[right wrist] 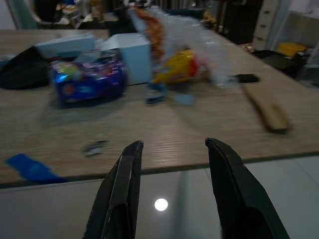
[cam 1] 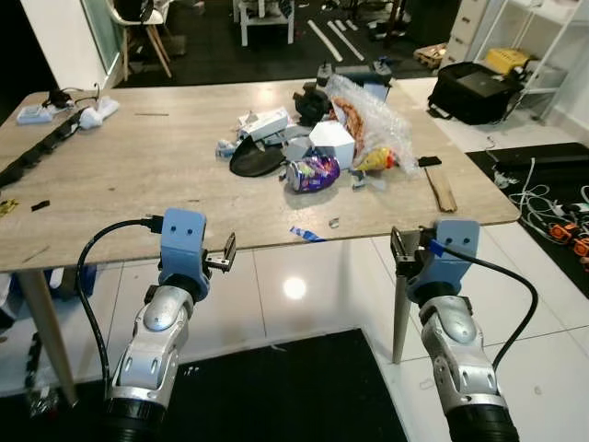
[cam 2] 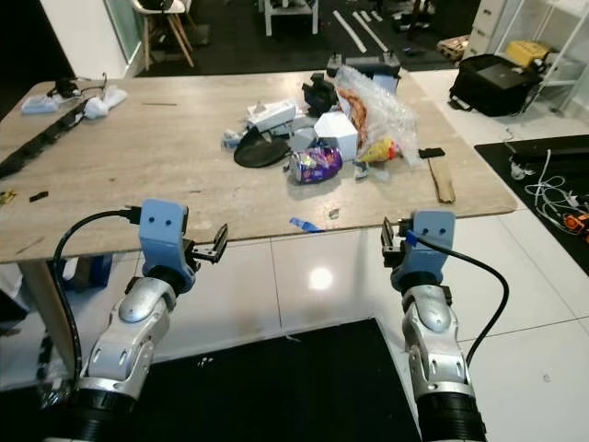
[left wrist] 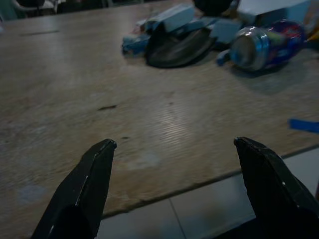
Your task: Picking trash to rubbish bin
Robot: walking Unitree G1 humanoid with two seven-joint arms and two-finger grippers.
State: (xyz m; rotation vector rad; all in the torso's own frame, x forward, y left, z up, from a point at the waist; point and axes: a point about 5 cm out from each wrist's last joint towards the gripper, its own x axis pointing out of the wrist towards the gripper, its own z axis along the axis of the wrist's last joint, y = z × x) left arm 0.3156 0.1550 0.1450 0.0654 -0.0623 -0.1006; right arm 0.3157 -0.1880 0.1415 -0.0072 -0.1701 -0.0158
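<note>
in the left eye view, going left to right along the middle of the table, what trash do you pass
black dish → purple drink can → white box → yellow wrapper → wooden stick

A: Any legible text, labels or numbers?

B: None. The purple-blue can [right wrist: 88, 78] has a printed pattern, but it is too blurred to read. The white box [cam 1: 333, 143] shows plain faces.

A: The yellow packet?

B: The yellow packet [right wrist: 175, 69] is blurred as well; no brand can be made out.
</note>
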